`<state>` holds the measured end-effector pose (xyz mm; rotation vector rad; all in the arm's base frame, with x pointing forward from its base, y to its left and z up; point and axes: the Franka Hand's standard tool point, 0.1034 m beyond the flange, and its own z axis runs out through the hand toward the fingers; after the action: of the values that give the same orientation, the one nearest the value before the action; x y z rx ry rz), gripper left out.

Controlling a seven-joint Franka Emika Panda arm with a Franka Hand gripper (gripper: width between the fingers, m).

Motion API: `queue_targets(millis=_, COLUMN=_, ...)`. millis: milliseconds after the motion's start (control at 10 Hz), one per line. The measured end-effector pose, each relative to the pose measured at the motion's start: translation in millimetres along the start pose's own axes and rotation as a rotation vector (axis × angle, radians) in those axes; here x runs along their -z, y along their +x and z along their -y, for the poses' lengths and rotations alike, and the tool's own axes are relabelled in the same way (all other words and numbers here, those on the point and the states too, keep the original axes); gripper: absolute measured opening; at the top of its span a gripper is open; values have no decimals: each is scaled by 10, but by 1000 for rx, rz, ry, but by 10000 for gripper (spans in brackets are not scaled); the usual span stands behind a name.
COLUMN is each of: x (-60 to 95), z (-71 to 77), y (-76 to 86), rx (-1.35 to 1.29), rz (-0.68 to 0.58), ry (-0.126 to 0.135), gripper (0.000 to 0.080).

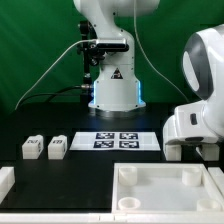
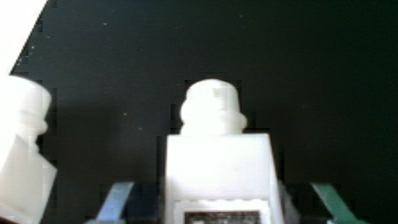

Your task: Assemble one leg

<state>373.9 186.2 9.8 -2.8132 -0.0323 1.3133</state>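
Two legs stand close together on the black table (image 1: 70, 185), at 9 o'clock from the marker board (image 1: 127, 140): the outer leg (image 1: 32, 148) and, nearer the board, the inner leg (image 1: 57, 147). Each shows a tag on its face. The big white panel (image 1: 165, 190) lies at about 5 o'clock from the board, near the table's front edge. The arm (image 1: 200, 90) hangs low at the board's 3 o'clock and hides whatever lies under it in the exterior view.

The wrist view shows the gripper (image 2: 222, 197) closed partway, with a third leg (image 2: 222, 160) between its bluish fingers (image 2: 118, 200). The jaws grip the leg. This leg has a rounded peg (image 2: 214, 105) at its far end and a tag (image 2: 222, 213) at its near end. Another white part (image 2: 22, 140) lies beside it, apart and cut off by the frame edge.
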Motion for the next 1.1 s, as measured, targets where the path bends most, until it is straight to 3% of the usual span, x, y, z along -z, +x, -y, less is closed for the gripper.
queue_targets(millis=300, x=46, z=-37, y=-12, rx=29, rz=6, ry=-3, gripper=289)
queue_targets(millis=500, x=661, z=-250, y=-100, rx=89, rz=-47, ry=9, gripper=290)
queue_targets(millis=600, x=792, z=-325, y=-139, rx=97, rz=-71, ry=16, gripper=290)
queue_targets(millis=800, x=1231, z=-507, y=-174, rx=101, rz=-308, ry=34, gripper=290)
queue_targets(millis=900, x=1374, z=-562, y=-230, rx=95, rz=-440, ry=33, gripper=290)
queue_targets(millis=1000, x=1359, z=-564, y=-201, rx=93, rz=-559, ry=29, gripper=290)
queue_targets(millis=1100, x=1304, z=-576, y=-211, rx=92, rz=-600, ry=25, gripper=290)
